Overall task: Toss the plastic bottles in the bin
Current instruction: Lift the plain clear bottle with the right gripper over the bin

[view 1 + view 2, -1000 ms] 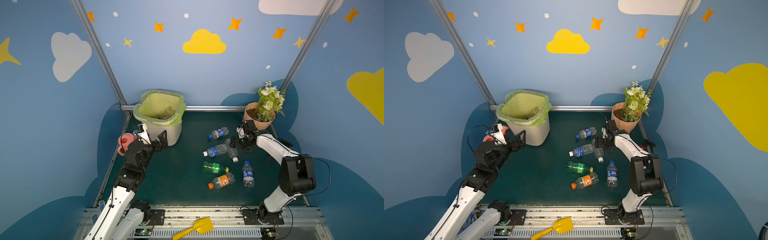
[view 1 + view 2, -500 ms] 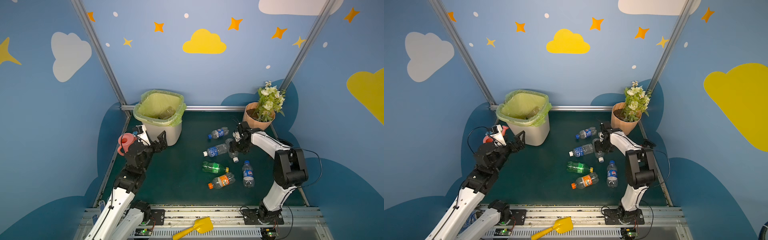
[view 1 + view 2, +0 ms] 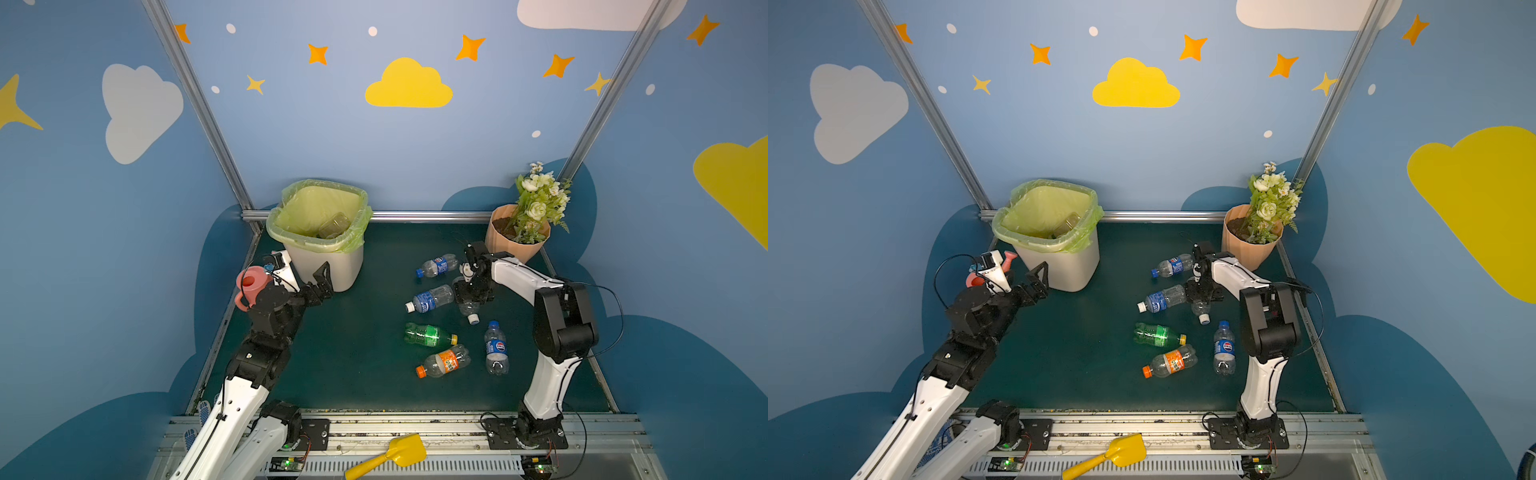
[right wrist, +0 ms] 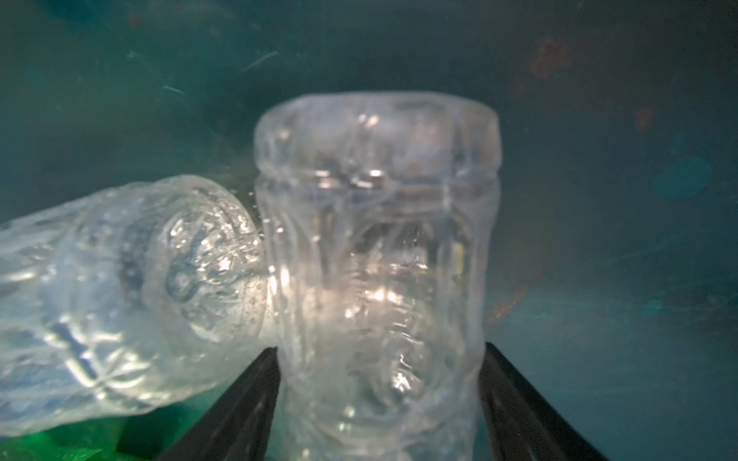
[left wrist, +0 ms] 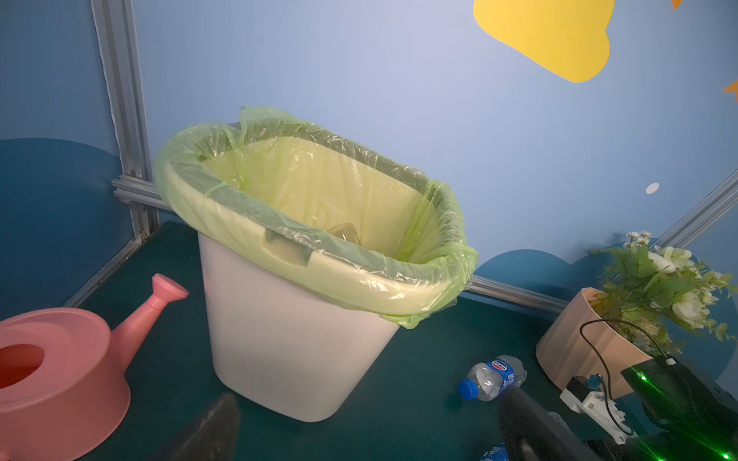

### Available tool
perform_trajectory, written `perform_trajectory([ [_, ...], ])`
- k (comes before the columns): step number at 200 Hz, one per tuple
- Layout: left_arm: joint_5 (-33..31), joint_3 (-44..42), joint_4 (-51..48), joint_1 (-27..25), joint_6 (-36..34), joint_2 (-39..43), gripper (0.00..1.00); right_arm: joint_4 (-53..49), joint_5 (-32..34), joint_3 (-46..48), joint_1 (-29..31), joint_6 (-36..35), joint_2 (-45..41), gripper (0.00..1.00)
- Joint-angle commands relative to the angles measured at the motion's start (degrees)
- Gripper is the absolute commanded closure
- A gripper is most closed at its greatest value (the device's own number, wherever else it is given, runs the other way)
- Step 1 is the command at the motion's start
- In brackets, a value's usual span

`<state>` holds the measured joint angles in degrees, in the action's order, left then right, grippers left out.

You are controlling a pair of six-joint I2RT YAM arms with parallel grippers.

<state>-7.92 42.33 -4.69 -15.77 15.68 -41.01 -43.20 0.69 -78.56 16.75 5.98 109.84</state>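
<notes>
Green matting (image 4: 599, 259) blurs behind the clear bottle (image 4: 375, 223) pinched by the right claw (image 4: 379, 349); left claw (image 5: 369, 397) gapes, cropped.

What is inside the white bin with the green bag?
A clear plastic bottle shows inside the bin, on the green bag. The bottom is hidden by the rim, so more may lie there.

Blue walls (image 3: 395, 158) carry yellow and white clouds (image 3: 408, 85) and orange stars (image 3: 318, 54). Aluminium posts (image 3: 200, 104) frame the dark green worktop (image 3: 357, 340).
</notes>
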Motion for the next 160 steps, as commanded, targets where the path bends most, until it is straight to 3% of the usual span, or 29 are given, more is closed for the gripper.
perform_trajectory([
  [1, -1.0, -0.4, -0.8, -0.2, 0.0, 0.4, 0.0, -1.1, 0.2, -1.9, 0.2, -0.6, 1.2, 0.26],
  [41, -1.5, -0.1, -0.8, -0.1, -0.2, 0.1, 0.0, -0.2, -0.2, -1.3, 0.2, -0.5, 0.5, 0.46],
  [72, -1.8, -0.1, -1.2, 0.0, -0.3, -0.3, 0.0, 2.7, -1.3, 0.1, 0.3, -0.1, -3.4, 0.49],
  [96, -5.7, 0.0, -2.4, -0.1, 1.1, -0.3, 0.0, 7.1, -3.2, 2.0, 0.0, 0.9, -8.6, 0.53],
  [128, -11.5, -0.3, -4.9, -0.1, 2.8, 0.0, 0.0, 18.8, -8.6, 6.6, -1.4, 4.5, -18.7, 0.53],
  [160, -14.0, -1.5, -5.9, 0.1, 3.9, 0.4, 0.0, 33.6, -12.4, 10.2, -2.8, 12.4, -27.7, 0.55],
])
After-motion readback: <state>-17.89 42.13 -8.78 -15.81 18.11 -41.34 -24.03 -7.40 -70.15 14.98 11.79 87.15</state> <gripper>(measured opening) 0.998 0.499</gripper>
